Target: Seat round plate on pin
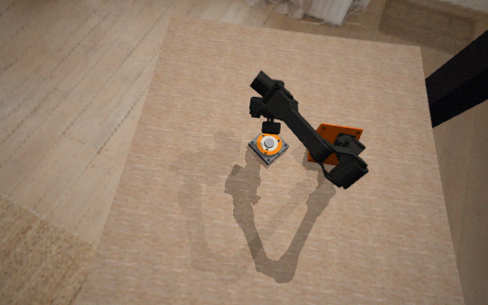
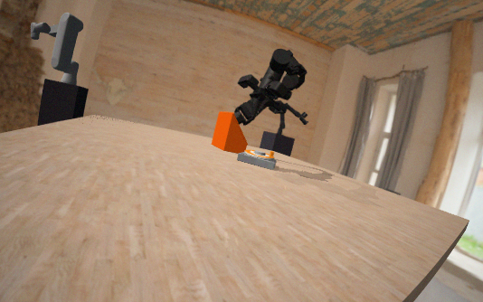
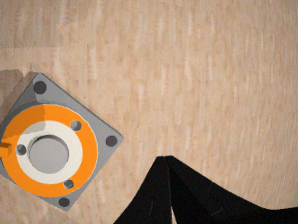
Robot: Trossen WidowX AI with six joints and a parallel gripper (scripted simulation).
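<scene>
Tool point(image 3: 174, 212) fully closed, nothing between the fingers; wrist view shows the two dark fingertips pressed together with only a thin seam.

Round plate point(image 3: 48, 149), orange ring with a white inner band, sits on the grey square base point(image 3: 100, 117), threaded over the post point(image 3: 48, 152). Ahead and to the left of the tool in the wrist view, apart from it, no contact. In the top view the tool point(image 1: 270, 126) hangs just beside the base's point(image 1: 281, 150) far edge.

Orange tab point(image 3: 4, 145) pokes out on the plate side farthest from the tool, at the frame edge. Small holes visible in the ring point(image 3: 76, 125); pin not identifiable, can't tell which hole it should take.

My read: closed fingers make a blunt pusher for nudging the tab or rim to rotate the plate about the post until the hole drops over the pin. No grasp needed. Tab being on the far side means reaching around or across first.
</scene>
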